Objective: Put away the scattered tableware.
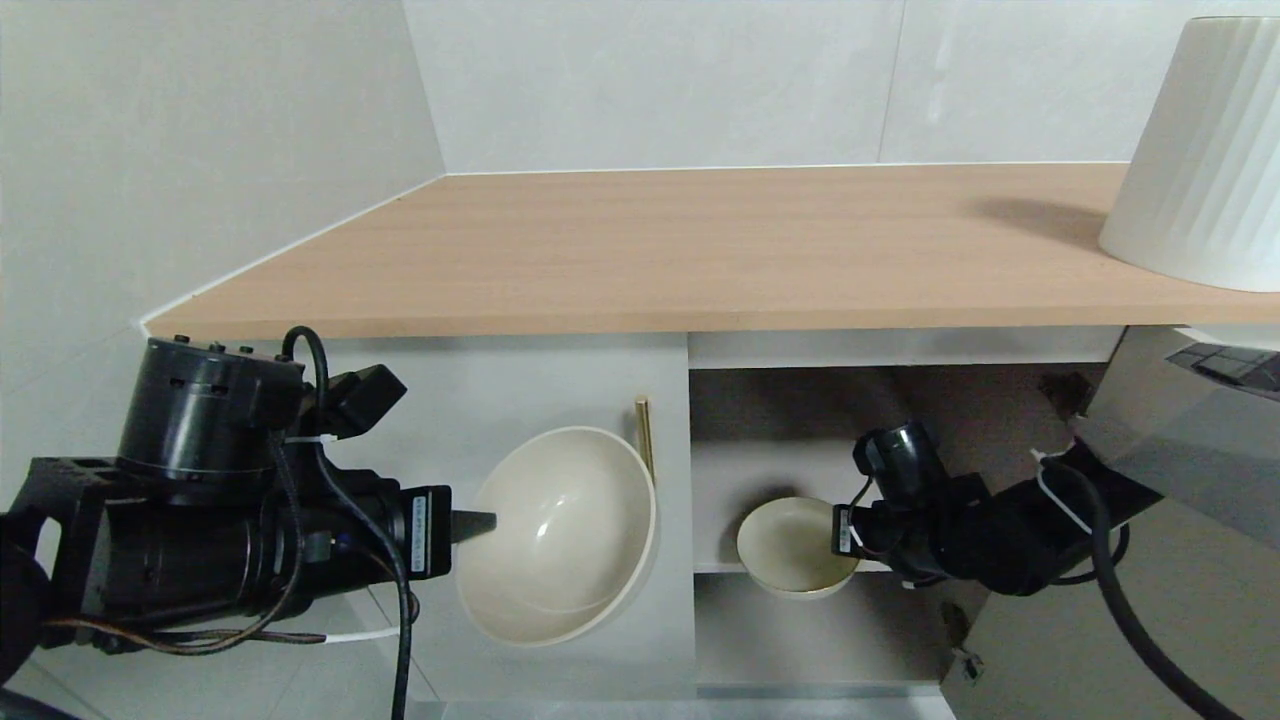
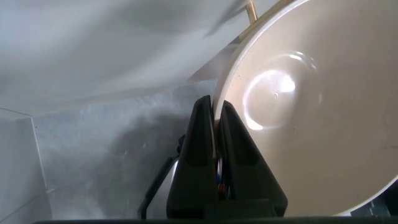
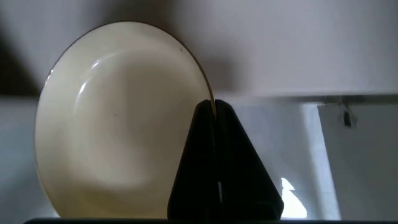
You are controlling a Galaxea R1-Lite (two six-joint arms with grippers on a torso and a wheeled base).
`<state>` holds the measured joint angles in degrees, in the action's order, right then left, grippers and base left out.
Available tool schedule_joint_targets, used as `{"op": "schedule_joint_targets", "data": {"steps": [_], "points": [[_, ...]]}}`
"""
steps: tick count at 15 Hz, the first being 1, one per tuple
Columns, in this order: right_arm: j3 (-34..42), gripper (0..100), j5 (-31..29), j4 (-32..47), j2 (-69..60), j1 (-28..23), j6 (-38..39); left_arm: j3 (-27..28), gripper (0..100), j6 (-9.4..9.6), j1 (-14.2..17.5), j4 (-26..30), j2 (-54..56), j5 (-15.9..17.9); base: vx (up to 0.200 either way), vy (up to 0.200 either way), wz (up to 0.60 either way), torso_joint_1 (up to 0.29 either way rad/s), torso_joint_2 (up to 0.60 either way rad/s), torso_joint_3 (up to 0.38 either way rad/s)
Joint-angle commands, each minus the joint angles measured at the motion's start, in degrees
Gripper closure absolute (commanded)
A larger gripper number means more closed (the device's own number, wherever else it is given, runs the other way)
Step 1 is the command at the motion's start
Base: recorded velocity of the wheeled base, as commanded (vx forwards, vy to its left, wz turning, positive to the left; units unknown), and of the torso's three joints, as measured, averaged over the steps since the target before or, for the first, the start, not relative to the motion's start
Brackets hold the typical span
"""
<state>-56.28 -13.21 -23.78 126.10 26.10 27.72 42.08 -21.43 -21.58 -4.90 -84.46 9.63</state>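
Note:
My left gripper (image 1: 478, 522) is shut on the rim of a large cream bowl (image 1: 560, 535), held in the air in front of the closed cabinet door (image 1: 520, 390) below the wooden counter. The left wrist view shows its fingers (image 2: 214, 134) pinching the large bowl's (image 2: 305, 106) edge. My right gripper (image 1: 848, 528) is shut on the rim of a small cream bowl (image 1: 793, 547), held at the shelf inside the open cabinet. The small bowl (image 3: 118, 118) also appears in the right wrist view, with the fingers (image 3: 214, 118) clamped on its rim.
A gold bar handle (image 1: 645, 440) runs along the closed door's edge, just behind the large bowl. The open cabinet door (image 1: 1180, 440) stands out at the right. On the wooden counter (image 1: 700, 250) sits a white ribbed container (image 1: 1205, 150) at the far right.

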Motion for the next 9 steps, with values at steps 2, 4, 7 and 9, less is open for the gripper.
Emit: {"op": "schedule_joint_targets", "data": {"steps": [2, 4, 7, 9], "points": [[-1.55, 100, -1.81, -2.14, 5.56, -1.23, 0.58, 0.02, 100, -0.01, -0.13, -0.02, -0.36, -0.05, 0.0, 0.0, 0.0, 0.0, 0.0, 0.0], [-3.04, 100, -3.05, -2.14, 7.05, -2.11, 0.76, 0.02, 100, -0.01, -0.13, -0.02, -0.36, -0.05, 0.0, 0.0, 0.0, 0.0, 0.0, 0.0], [-5.59, 100, -5.86, -2.14, 8.72, -3.34, 3.22, 0.02, 100, -0.01, -0.13, -0.02, -0.36, -0.05, 0.0, 0.0, 0.0, 0.0, 0.0, 0.0], [-7.0, 100, -7.35, -2.14, 9.78, -3.95, 3.48, 0.02, 100, -0.01, -0.13, -0.02, -0.53, -0.05, 0.0, 0.0, 0.0, 0.0, 0.0, 0.0]]}}
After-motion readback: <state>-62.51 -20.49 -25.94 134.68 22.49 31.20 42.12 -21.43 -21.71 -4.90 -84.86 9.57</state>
